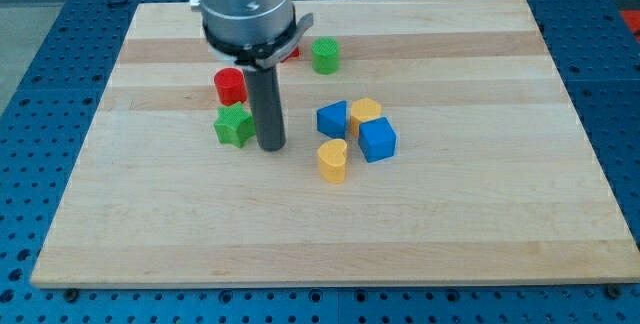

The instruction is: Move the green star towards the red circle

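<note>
The green star (233, 125) lies on the wooden board (470, 214), left of centre. The red circle (230, 86) stands just above it, a small gap between them. My tip (271, 147) is down on the board just to the right of the green star, very close to it, slightly lower than its centre. The rod rises from there to the arm's grey head at the view's top.
A green cylinder (325, 55) stands at the upper middle, with a red block (290, 53) partly hidden behind the arm's head. To the right of my tip lie two blue blocks (333, 118) (377, 139), a yellow block (365, 111) and a yellow heart (333, 160).
</note>
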### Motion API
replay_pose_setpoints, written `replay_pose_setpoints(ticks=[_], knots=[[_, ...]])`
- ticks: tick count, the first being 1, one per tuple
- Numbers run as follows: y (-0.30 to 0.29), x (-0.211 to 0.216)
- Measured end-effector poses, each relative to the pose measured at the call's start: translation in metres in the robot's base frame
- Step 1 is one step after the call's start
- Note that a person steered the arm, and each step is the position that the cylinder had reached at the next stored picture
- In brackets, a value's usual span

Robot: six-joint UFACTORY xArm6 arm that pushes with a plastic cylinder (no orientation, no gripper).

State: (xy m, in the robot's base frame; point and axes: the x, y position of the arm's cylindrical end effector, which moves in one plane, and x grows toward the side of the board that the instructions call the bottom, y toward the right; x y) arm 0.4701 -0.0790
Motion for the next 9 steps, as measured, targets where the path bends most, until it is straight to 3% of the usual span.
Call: replay_pose_setpoints(ticks=[2, 7, 9], knots=[[-0.028, 0.017], [-0.041, -0.027], [-0.077, -0.046]])
